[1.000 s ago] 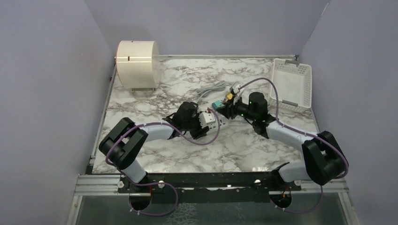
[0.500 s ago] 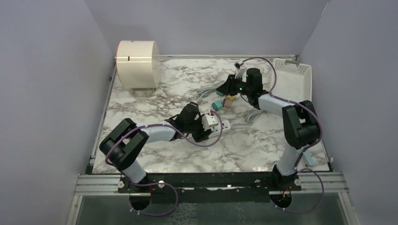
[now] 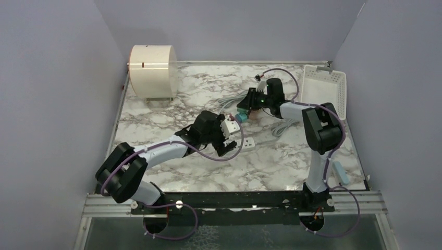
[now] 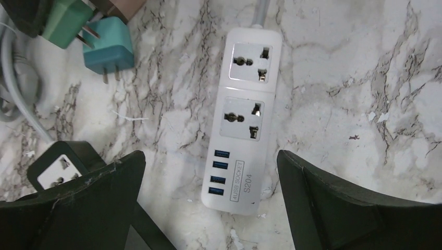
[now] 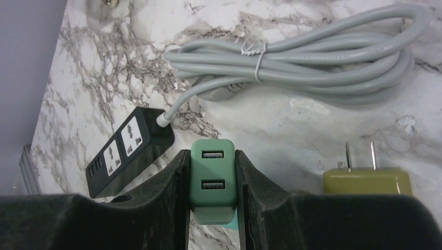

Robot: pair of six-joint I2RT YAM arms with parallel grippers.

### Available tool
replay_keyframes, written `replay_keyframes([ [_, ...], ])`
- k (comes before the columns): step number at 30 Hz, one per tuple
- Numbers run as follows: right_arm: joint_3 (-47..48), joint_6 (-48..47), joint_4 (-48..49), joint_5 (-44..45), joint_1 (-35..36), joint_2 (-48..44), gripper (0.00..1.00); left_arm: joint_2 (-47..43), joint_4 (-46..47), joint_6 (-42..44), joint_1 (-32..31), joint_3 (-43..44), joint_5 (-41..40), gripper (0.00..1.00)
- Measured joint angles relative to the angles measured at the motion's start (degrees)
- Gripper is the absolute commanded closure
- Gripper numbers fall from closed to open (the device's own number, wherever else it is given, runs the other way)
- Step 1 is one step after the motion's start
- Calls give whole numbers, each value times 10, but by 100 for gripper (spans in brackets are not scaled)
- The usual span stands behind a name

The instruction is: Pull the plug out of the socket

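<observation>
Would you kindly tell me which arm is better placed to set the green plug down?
Right. The right gripper is shut on the green plug, clear of the white power strip; the left gripper hangs open over that strip, holding nothing.

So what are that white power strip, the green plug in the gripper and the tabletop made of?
The white power strip: looks like smooth moulded plastic, faintly glossy, with printed lettering. The green plug, held in the right gripper: matte plastic, by its even colour and rounded edges. The tabletop: marble-patterned, grey veins on white; real stone or printed laminate, I cannot tell.
</observation>
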Motion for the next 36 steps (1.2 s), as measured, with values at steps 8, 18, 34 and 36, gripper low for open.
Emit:
replay_keyframes([
  [8, 58, 17, 30, -7, 0, 61, 76, -90, -8, -19, 31, 7, 27, 1],
  [18, 97, -5, 10, -6, 0, 111, 39, -207, 2, -83, 79, 6, 33, 1],
  [34, 34, -45, -20, 108, 0, -141, 1, -330, 11, -145, 180, 22, -122, 1],
  [36, 3, -30, -24, 147, 0, -193, 1, -332, 19, -149, 192, 17, -130, 1],
])
